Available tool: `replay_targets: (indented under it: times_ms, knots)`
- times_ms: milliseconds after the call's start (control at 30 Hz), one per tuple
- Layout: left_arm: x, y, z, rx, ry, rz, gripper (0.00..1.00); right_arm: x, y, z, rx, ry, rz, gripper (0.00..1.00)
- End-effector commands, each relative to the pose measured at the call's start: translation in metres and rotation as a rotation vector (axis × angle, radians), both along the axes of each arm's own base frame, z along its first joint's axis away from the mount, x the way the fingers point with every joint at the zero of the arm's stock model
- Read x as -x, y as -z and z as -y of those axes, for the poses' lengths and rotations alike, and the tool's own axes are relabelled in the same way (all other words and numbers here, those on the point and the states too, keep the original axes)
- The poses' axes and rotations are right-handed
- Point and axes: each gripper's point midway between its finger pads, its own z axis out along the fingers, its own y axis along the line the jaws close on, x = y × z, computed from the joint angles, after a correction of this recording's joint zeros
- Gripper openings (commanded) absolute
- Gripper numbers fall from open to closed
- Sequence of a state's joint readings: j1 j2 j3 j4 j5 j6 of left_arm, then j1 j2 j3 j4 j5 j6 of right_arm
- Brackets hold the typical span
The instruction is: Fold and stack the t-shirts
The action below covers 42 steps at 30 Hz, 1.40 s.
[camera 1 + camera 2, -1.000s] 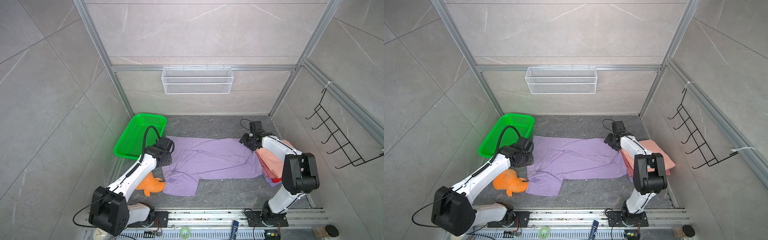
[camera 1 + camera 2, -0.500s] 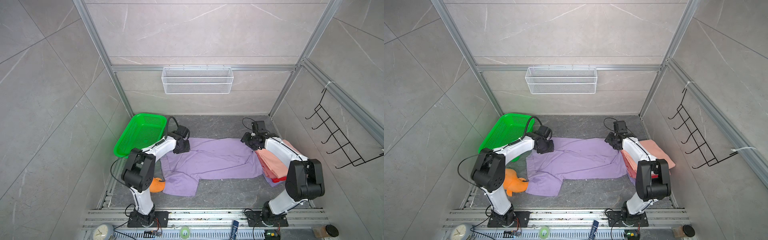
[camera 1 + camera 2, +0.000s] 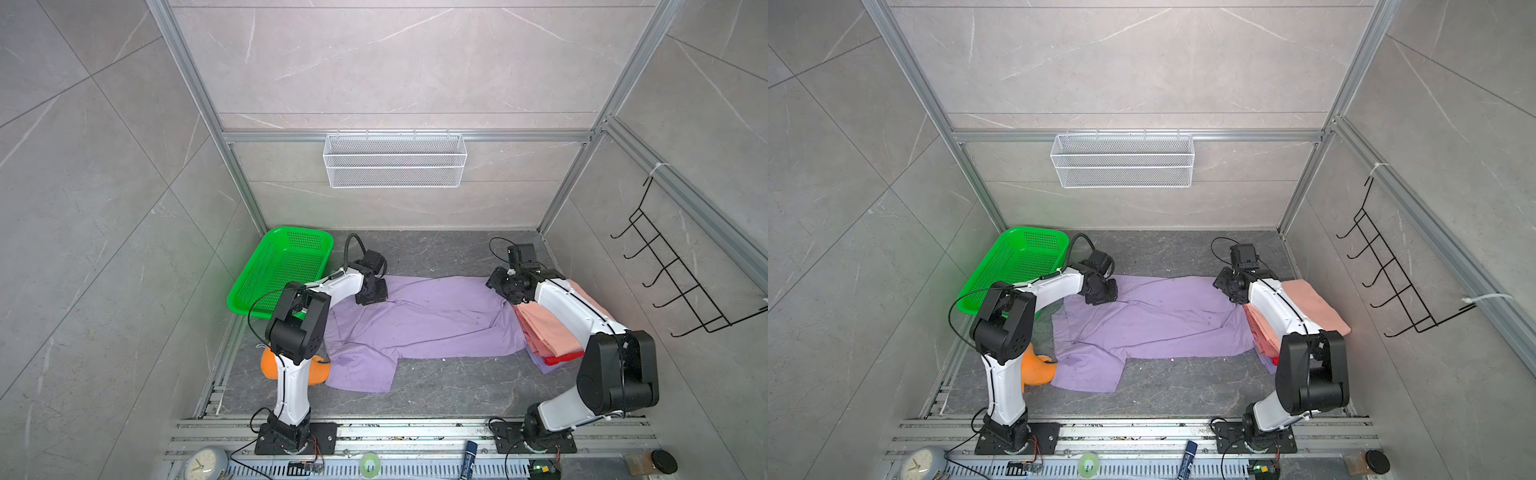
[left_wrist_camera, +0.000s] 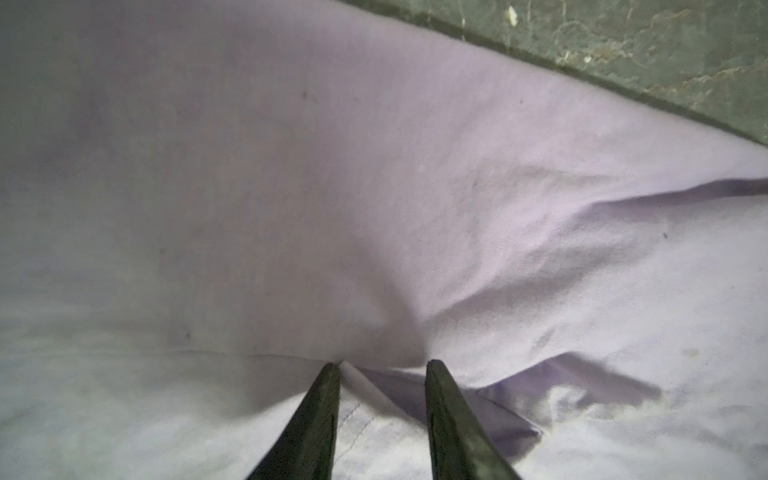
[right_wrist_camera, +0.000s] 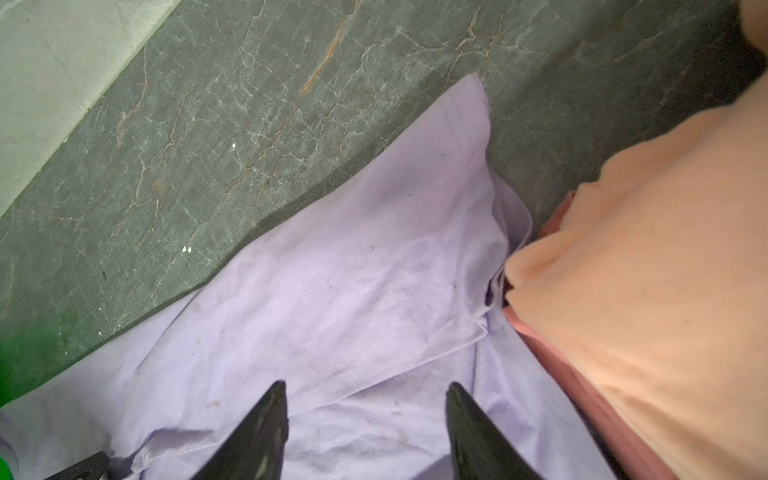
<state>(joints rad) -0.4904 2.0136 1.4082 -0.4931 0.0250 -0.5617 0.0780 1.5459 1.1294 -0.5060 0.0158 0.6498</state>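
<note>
A lilac t-shirt (image 3: 424, 328) (image 3: 1154, 324) lies spread flat on the dark floor, one sleeve towards the front. My left gripper (image 3: 373, 296) (image 3: 1102, 296) is down on its left part, well in from the far left corner. In the left wrist view the left gripper (image 4: 383, 365) is open, and a raised hem fold of the lilac cloth (image 4: 374, 187) runs between its fingers. My right gripper (image 3: 505, 291) (image 3: 1229, 291) hangs over the far right corner. It (image 5: 368, 385) is open above the lilac cloth (image 5: 353, 291). At the right sits a folded stack: salmon-pink t-shirt (image 3: 544, 328) (image 5: 644, 270) on top, red t-shirt (image 3: 563, 358) under it.
A green basket (image 3: 282, 266) stands at the far left against the wall. An orange plush dolphin (image 3: 268, 365) lies by the left arm's base. A white wire basket (image 3: 395, 160) hangs on the back wall and a black hook rack (image 3: 681, 282) on the right wall.
My left arm came down and its gripper travelled right from the shirt's left edge, in over the cloth. The right gripper hardly moved.
</note>
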Motion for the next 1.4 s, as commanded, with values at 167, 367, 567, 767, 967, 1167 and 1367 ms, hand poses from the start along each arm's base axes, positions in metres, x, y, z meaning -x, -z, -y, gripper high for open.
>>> replay_targets:
  times_ms: [167, 367, 567, 767, 967, 1167, 1367]
  knots:
    - [0.008, -0.012, 0.005, -0.017, 0.022, 0.02, 0.19, 0.009, 0.005, 0.007, 0.026, 0.003, -0.019, 0.62]
    - [0.009, -0.037, 0.005, -0.019, 0.035, 0.065, 0.0, 0.009, 0.007, 0.007, 0.022, 0.001, -0.018, 0.62]
    - [0.041, -0.063, 0.013, 0.042, 0.061, 0.03, 0.0, 0.01, 0.011, 0.008, 0.018, 0.002, -0.021, 0.62]
    - [0.105, -0.072, 0.017, 0.022, 0.033, -0.094, 0.12, 0.009, 0.014, 0.008, 0.016, -0.004, -0.029, 0.62]
    - [0.116, -0.093, 0.035, 0.073, 0.121, -0.052, 0.27, 0.005, 0.017, 0.007, 0.015, -0.015, -0.04, 0.62]
    - [0.08, -0.1, 0.015, 0.053, 0.066, -0.003, 0.35, -0.005, 0.011, 0.0, -0.023, -0.036, -0.016, 0.62]
    - [0.041, -0.077, -0.013, -0.04, -0.039, -0.001, 0.39, -0.009, 0.004, -0.011, -0.075, -0.04, 0.014, 0.62]
